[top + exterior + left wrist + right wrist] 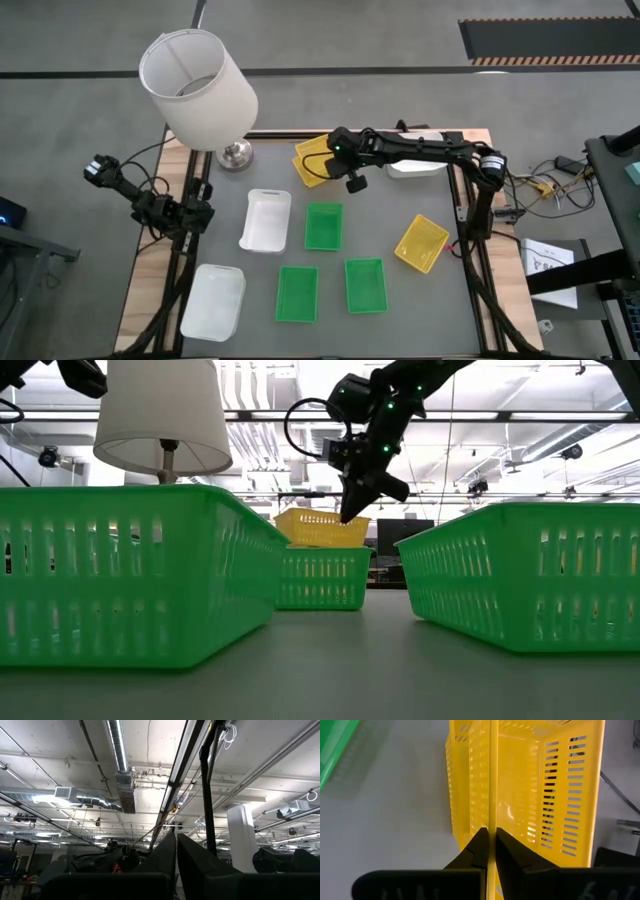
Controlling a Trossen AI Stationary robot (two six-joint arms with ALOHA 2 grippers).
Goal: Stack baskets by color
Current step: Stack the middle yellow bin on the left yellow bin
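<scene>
My right gripper (325,163) reaches over the table's far middle and is shut on a yellow basket (312,160), which sits askew there. A second yellow basket (422,243) lies on its base at the right. Three green baskets (323,226) (297,294) (365,285) rest on their bases in the middle and near part. Two white baskets (267,220) (213,300) lie left of them, and a third (415,167) lies under my right arm. My left gripper (98,168) is shut, empty, raised off the table's left edge. My right gripper pinches the top rim of one long wall (492,815) of the yellow basket between its two fingers (476,847). The fingers slant down from above, from the table's right side. The basket's open side faces up; a green basket hides its underside in the low view.
A white lampshade on a metal base (198,85) stands at the far left corner. Bare table lies between the green baskets and the right-hand yellow one. Cables and a dark stand (615,165) sit beyond the right edge.
</scene>
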